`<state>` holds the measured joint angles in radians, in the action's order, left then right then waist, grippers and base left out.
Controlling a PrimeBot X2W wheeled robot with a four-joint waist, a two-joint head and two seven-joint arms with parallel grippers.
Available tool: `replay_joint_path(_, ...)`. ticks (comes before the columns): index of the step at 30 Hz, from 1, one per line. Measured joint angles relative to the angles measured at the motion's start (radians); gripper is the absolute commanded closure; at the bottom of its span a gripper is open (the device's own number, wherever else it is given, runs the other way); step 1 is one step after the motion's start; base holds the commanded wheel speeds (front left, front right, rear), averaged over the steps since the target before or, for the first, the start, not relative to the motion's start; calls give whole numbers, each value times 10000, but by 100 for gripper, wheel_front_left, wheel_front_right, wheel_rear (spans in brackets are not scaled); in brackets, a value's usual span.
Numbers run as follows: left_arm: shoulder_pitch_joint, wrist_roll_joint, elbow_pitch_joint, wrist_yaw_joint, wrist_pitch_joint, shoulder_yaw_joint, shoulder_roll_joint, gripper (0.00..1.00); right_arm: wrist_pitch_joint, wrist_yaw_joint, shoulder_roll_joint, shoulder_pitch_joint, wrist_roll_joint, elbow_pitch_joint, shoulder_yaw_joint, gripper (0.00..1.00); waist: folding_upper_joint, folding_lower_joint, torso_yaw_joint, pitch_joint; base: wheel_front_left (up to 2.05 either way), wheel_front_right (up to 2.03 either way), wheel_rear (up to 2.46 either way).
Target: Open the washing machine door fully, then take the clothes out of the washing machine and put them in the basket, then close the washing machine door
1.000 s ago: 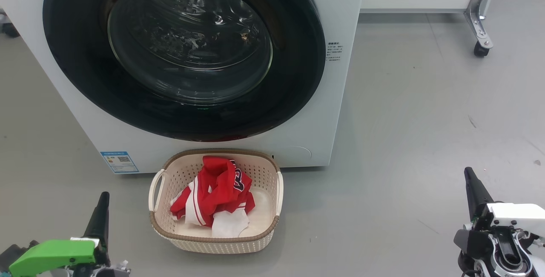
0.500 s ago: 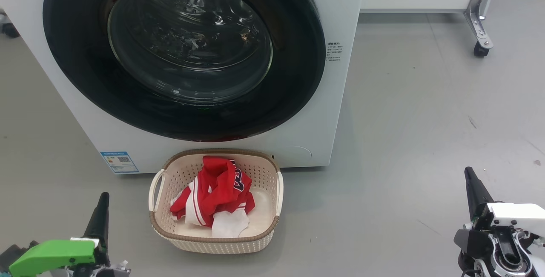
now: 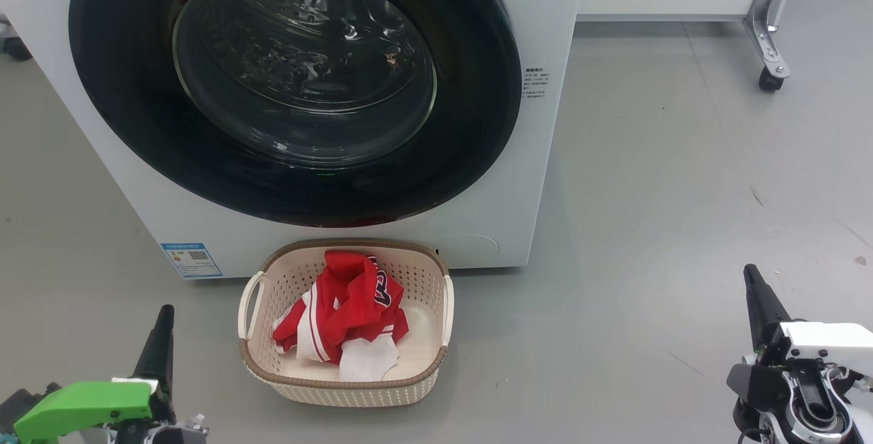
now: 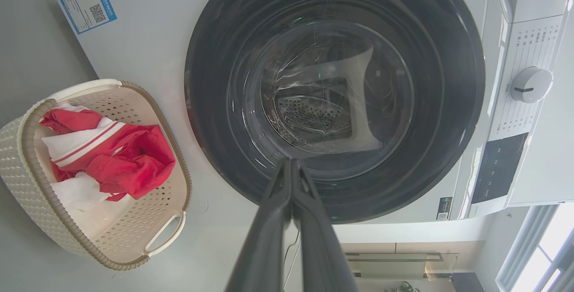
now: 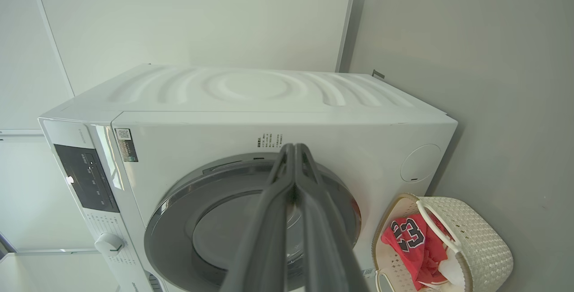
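- Down at the lower left of the head view: left gripper (image 3: 166,312) on a green housing, long dark fingers pressed flat together, pinching nothing, well apart from the basket.
- Just above that: small blue label sticker (image 3: 191,260) on the lower corner of the big white front-loading washing machine (image 3: 545,178).
- Across most of the machine's front: large round washing machine door (image 3: 300,82), wide glossy black rim, bulging clear glass centre, shut flat against the front. Perforated steel drum (image 4: 309,112) visible through the glass in the left wrist view.
- Right in front of the machine, on the grey floor (image 3: 648,191): small cream perforated plastic basket (image 3: 344,382) with a brown woven-look rim, back edge just beside the washer.
- Inside the basket: the clothes (image 3: 351,304), a crumpled red jersey with white trim plus a white cloth piece at the near side.
- Lower right: right gripper (image 3: 749,271) on a white housing, fingers closed tip to tip, gripping nothing.
- Far upper right: shiny metal leg (image 3: 767,21) on a black caster.
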<state>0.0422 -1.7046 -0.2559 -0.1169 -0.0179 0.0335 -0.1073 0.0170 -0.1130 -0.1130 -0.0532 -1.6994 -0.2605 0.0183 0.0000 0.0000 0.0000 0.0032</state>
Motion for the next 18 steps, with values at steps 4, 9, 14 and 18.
replay_joint_path(4,0,0,-15,0,0,-2,0,100,0,0,0,0,0,-13,4,100,0,0,0,-1,0,0,0)
replay_joint_path(9,1,0,-36,-6,0,-10,0,100,2,0,0,-1,0,-36,10,100,0,1,0,-1,0,0,0)
replay_joint_path(14,2,0,-50,-29,-46,-13,2,100,13,-2,0,-2,0,-46,15,100,0,0,0,-2,0,0,0)
replay_joint_path(18,3,2,-58,-29,-46,-17,2,100,13,-2,2,-3,0,-54,21,100,0,0,0,-3,0,0,0)
